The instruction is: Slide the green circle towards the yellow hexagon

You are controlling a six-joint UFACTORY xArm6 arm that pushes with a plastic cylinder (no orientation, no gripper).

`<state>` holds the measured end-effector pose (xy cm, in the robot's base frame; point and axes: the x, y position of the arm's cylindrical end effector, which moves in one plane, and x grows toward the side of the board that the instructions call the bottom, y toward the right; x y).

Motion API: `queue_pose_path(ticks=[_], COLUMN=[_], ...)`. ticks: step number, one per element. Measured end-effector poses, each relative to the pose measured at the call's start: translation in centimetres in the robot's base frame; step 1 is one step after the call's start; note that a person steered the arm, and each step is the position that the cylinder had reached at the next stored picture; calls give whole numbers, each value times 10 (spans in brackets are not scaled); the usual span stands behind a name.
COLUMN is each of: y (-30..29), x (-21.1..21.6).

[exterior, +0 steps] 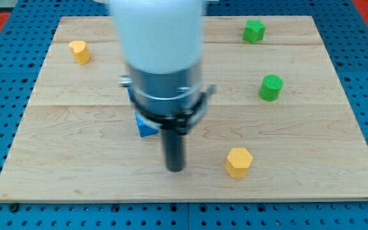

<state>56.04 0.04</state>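
Observation:
The green circle is a short green cylinder at the view's right, mid-height on the wooden board. The yellow hexagon lies below and to the left of it, near the board's bottom edge. My tip is at the end of the dark rod, left of the yellow hexagon and well below-left of the green circle, touching neither.
A blue block is partly hidden behind the rod, just above-left of my tip. A green star-like block sits at the top right. A yellow block sits at the top left. The arm's white body hides the board's upper middle.

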Motion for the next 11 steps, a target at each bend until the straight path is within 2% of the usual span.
queue_pose_path(ticks=[1,3,4,5,6,7,8,9,10,11], y=[37,224,232,171,148,146,106,121,101,119], x=[-40,-104,-176,-183,-132,-136,-139,-80,-44,-50])
